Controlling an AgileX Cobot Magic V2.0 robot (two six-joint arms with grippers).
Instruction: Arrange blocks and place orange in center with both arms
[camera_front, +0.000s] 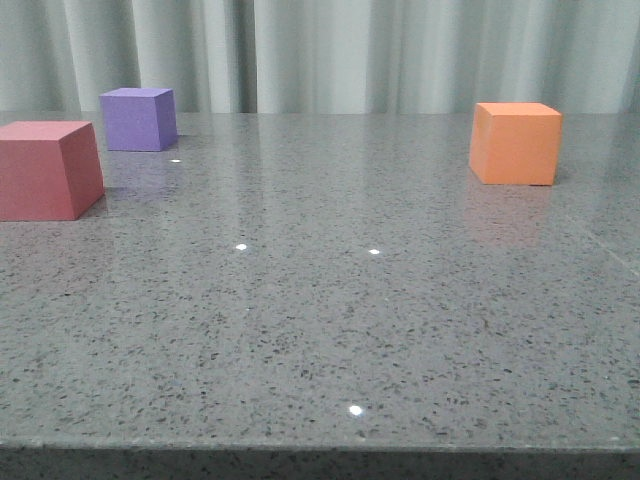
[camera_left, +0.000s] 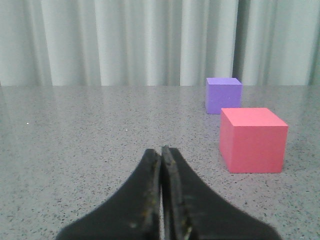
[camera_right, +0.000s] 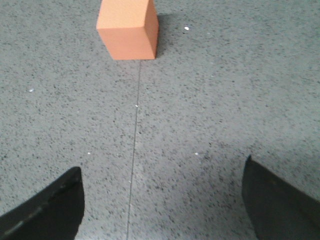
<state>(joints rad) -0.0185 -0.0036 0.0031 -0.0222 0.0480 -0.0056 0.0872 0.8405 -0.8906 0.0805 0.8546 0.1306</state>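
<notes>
The red cube (camera_front: 45, 168) sits at the table's left edge, the purple cube (camera_front: 138, 118) behind it, the orange cube (camera_front: 515, 142) at the far right. No gripper shows in the front view. In the left wrist view my left gripper (camera_left: 161, 150) is shut and empty, low over the table, with the red cube (camera_left: 252, 140) ahead to one side and the purple cube (camera_left: 223, 94) beyond it. In the right wrist view my right gripper (camera_right: 162, 172) is open wide and empty above the table, the orange cube (camera_right: 128, 28) well ahead of it.
A grey speckled stone table (camera_front: 320, 320) with a thin seam line (camera_right: 135, 150) running toward the orange cube. Pale curtains (camera_front: 350, 50) hang behind the table. The table's front edge (camera_front: 320, 445) shows low in the front view.
</notes>
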